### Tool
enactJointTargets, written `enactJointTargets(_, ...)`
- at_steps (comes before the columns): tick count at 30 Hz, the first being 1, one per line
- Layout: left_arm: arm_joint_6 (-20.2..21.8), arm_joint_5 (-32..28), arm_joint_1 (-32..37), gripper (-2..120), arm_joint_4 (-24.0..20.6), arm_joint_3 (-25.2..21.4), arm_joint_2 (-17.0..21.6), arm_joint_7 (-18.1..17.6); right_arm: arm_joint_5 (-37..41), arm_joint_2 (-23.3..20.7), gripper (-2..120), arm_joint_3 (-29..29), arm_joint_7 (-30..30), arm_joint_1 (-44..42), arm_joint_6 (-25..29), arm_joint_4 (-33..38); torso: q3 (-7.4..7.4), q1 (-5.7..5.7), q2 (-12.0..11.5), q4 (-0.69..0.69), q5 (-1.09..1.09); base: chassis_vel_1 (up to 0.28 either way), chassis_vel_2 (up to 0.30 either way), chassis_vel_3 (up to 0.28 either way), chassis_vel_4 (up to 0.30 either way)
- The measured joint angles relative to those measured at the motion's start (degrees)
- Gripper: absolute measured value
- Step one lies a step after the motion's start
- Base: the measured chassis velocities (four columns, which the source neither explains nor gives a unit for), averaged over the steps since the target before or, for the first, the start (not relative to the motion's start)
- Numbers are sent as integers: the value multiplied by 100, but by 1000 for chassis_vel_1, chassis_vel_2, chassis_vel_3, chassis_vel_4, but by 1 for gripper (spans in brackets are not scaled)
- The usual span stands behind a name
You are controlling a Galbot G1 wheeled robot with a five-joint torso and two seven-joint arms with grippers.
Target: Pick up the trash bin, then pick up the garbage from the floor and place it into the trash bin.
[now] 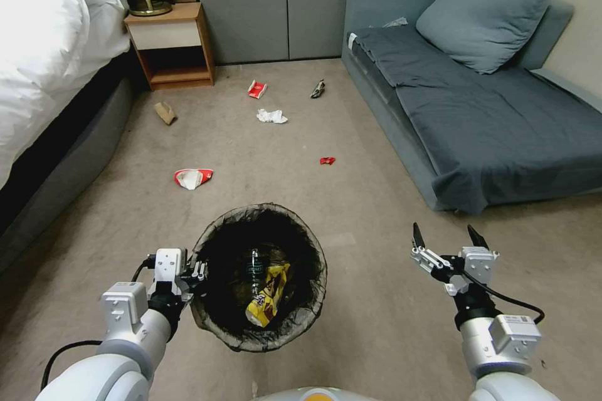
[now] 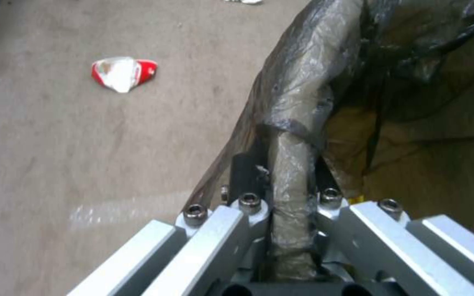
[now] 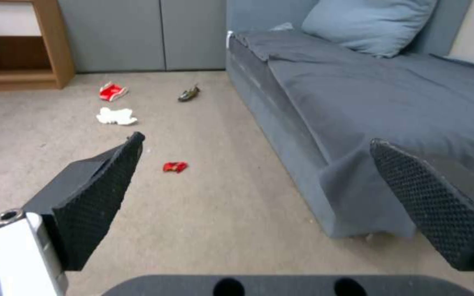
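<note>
**At the carpet, bin held at rim, litter outstanding**

On the robot's left, the left claw is clenched on the bag-covered rim of the trash bin, held low in front of the base. Inside the bin lie a clear bottle and a yellow snack wrapper. Ahead on the carpet: brown paper bag, red-white carton, crumpled white tissue, small red wrapper, dark wrapper. To the right, the right claw hangs released and empty beside the sofa
</note>
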Motion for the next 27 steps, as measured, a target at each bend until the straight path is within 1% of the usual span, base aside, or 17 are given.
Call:
enactJointTargets(7, 12, 0, 0, 1, 0, -25, -5, -9, -12, -3, 100, -9, -32, -11, 8, -14, 0, 0, 0, 0, 1, -215, 202, 206, -193)
enactJointTargets(26, 30, -2, 63, 1, 0, 0, -1, 2, -61, -29, 100, -110, -40, -9, 13, -75, 0, 0, 0, 0, -2, -180, 185, 179, -179)
enactJointTargets(27, 30, -2, 67, 1, 0, -3, -1, 2, -75, -29, 100, -125, -39, -8, 13, -83, 0, 0, 0, 0, 1, -188, 176, 194, -177)
